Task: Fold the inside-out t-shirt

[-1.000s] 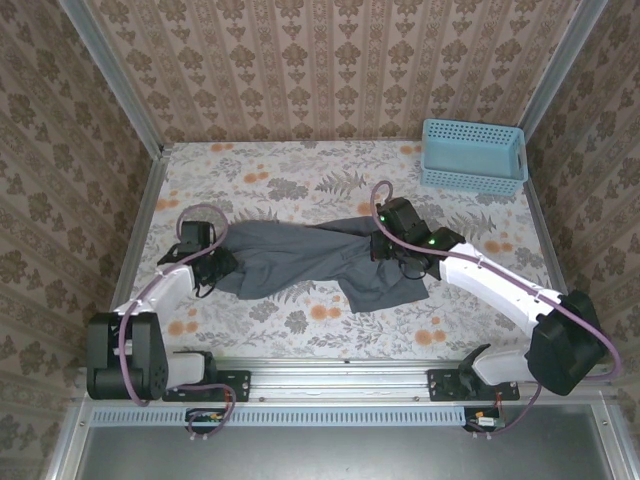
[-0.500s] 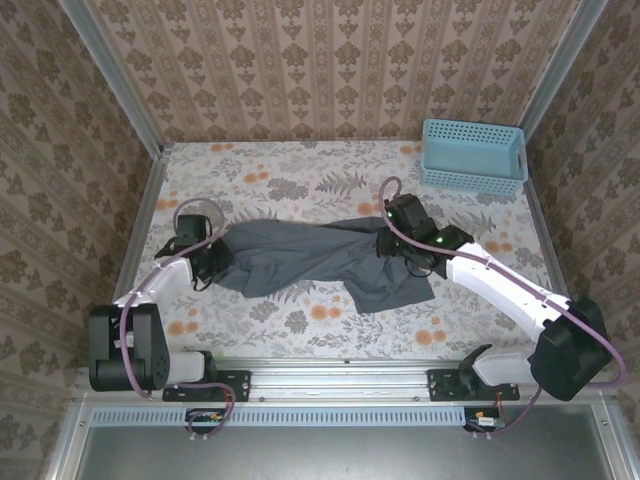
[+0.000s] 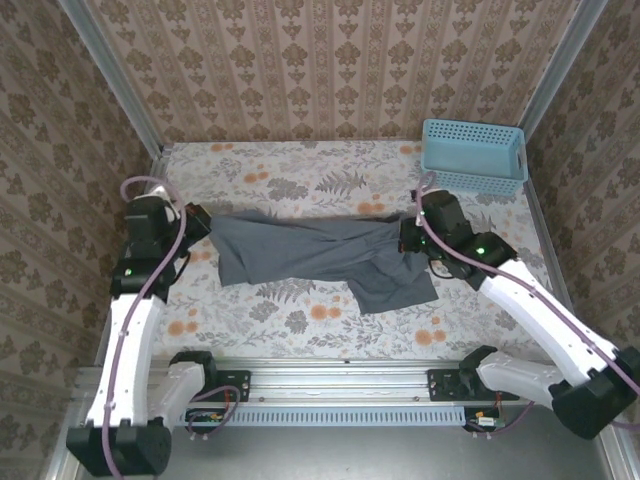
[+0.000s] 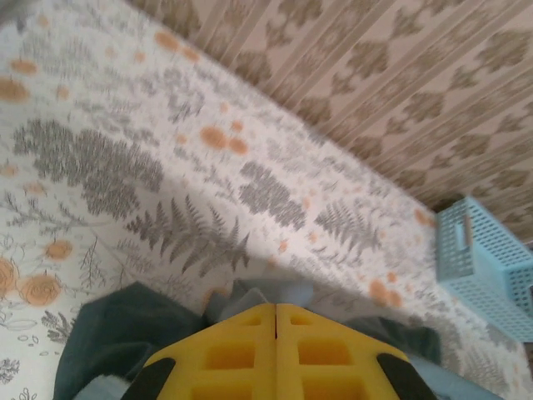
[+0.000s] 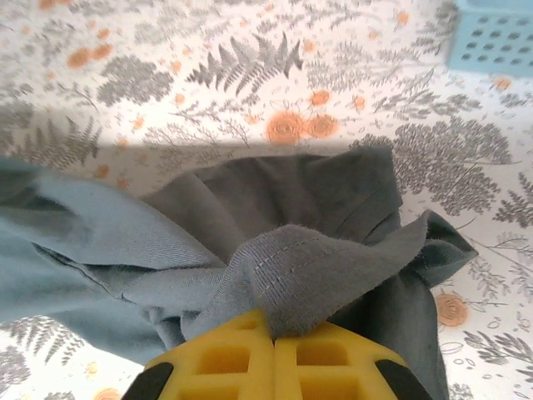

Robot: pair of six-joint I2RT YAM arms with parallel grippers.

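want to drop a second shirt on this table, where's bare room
Free: the back strip of table between the t-shirt and the back wall, left of the basket; the front strip between the t-shirt and the near rail. Crowded: the middle band, where the t-shirt stretches between the left fingers and right fingers, and the basket's corner.

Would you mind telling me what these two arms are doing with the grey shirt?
The two arms are working on folding the dark grey t-shirt. The left end effector is shut on its left end and the right end effector is shut on a bunched hem at its right end, so the shirt is stretched between them across the floral table. One flap trails toward the near edge, and no fold is made yet. The blue basket sits apart at far right.
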